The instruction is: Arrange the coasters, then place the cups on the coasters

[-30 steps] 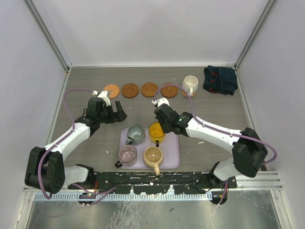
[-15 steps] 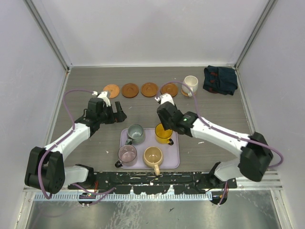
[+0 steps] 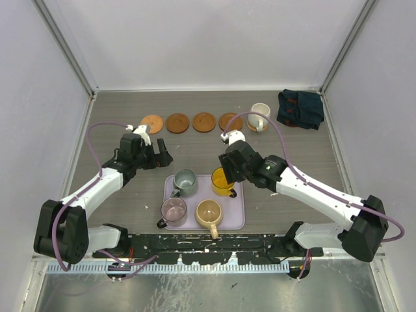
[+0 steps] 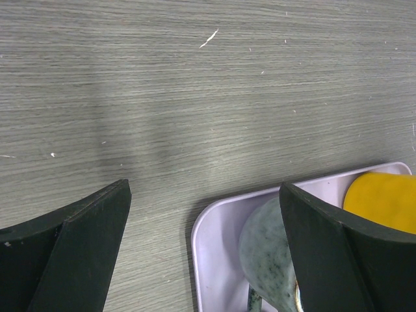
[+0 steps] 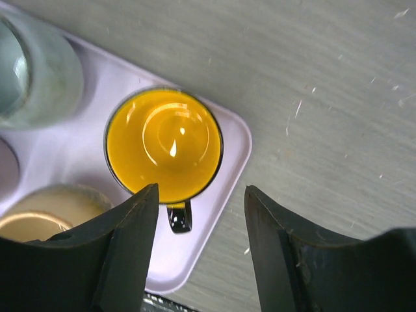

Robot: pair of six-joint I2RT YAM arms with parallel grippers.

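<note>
Our right gripper hangs partly open over the yellow cup at centre frame, gripping nothing. Our left gripper gapes wide, empty.

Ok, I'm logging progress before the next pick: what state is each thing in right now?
White cup, upright on the rightmost coaster.
Other four coasters, bare, in a row.
Yellow cup, upright on the tray.
Grey-green cup, upright on the tray.
Pinkish cup, upright on the tray.
Tan cup, upright on the tray.
Left gripper, open, empty.
Right gripper, open above the yellow cup.
Cloth, crumpled.
</note>
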